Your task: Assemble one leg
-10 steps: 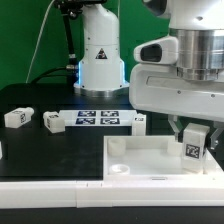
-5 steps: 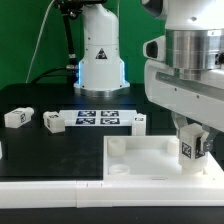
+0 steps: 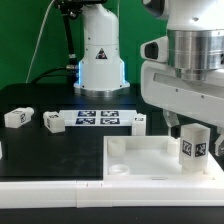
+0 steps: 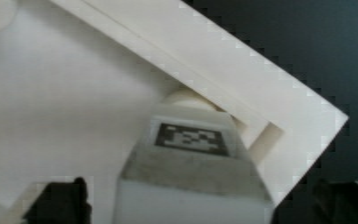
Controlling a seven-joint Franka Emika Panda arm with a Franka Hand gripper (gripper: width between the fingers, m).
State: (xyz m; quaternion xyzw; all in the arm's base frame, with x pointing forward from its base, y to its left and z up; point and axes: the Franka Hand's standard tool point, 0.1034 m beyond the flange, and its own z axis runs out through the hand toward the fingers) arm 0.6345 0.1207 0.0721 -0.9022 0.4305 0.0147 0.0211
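A leg point(image 3: 195, 146), a white blocky peg with a square tag on its face, stands upright in the near corner socket of the white tray point(image 3: 145, 160) at the exterior view's right. My gripper point(image 3: 192, 124) hangs right above it, open. In the wrist view the leg point(image 4: 197, 150) sits at the tray's corner point(image 4: 87, 110), between my two dark fingertips point(image 4: 60, 202), with a gap on each side. Two more legs point(image 3: 17, 117) point(image 3: 53, 122) lie on the black table at the left. Another one point(image 3: 138, 121) lies by the marker board.
The marker board point(image 3: 98, 119) lies flat on the table behind the tray. The robot's white base point(image 3: 100, 55) stands at the back, before a green backdrop. A round socket point(image 3: 118, 169) shows at the tray's near left corner.
My fingers, which were closed on the leg, have spread. The leg stays standing in the tray's corner.
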